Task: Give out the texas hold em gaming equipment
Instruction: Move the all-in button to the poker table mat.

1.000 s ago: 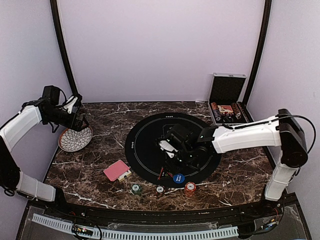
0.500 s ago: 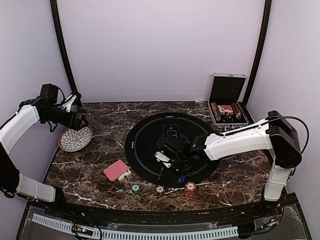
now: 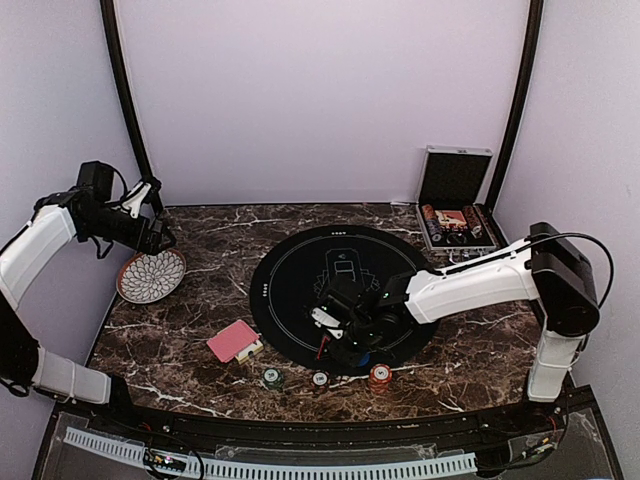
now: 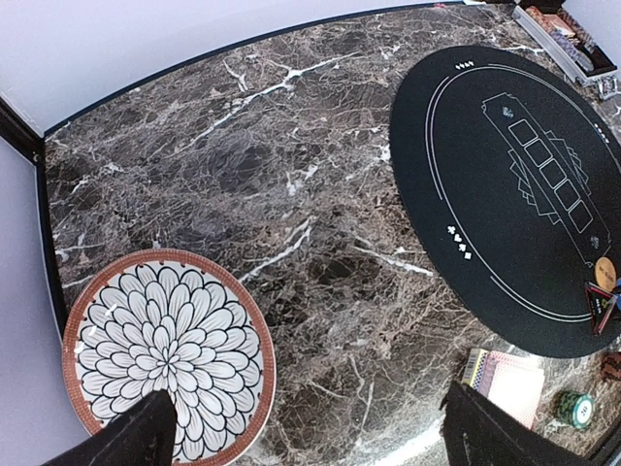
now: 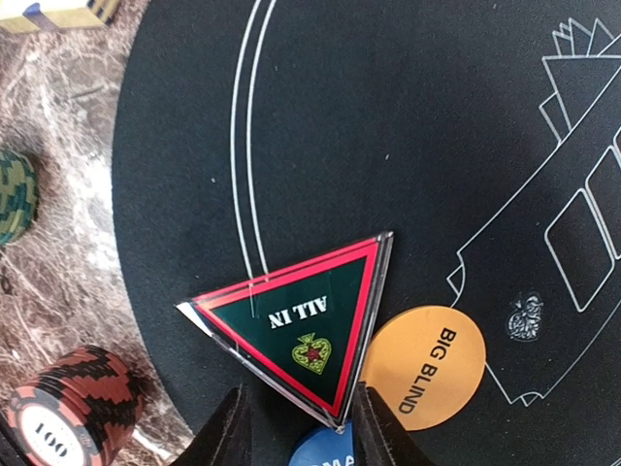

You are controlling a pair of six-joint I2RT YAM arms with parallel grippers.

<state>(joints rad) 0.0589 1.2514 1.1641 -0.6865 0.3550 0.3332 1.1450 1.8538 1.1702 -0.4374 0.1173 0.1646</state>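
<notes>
Green with a red border, the triangular ALL IN marker [image 5: 306, 325] sits on the near rim of the round black mat [image 3: 300, 270], toward the table's near edge. The orange BIG BLIND button [image 5: 424, 366] lies just beside it, and a blue disc [image 5: 325, 451], its lettering cut off, lies just below. Off the mat, along the near edge of the marble table [image 3: 210, 250], are a red-and-black chip stack [image 5: 63, 413] marked 100, a green chip [image 3: 272, 377] and a red-backed deck [image 3: 232, 340].

Distribution looks partly done. These pieces are out, but they are bunched at the near side, and the card outlines printed on the mat are bare. The silver case [image 3: 455, 215] at the far right corner holds more chips and cards. Most of the sharing-out seems left to do.

The right arm reaches low across the mat from the right edge, wrist turned down. The right gripper [image 5: 303, 408] is half closed, with a finger on either side of the marker's lower corner. I cannot tell whether the fingers actually press it.

The left arm is bent back at the left edge of the table. The left gripper [image 4: 310, 432] is spread wide and holds nothing, hovering above the patterned plate [image 4: 170, 354], well apart from the gaming pieces.
</notes>
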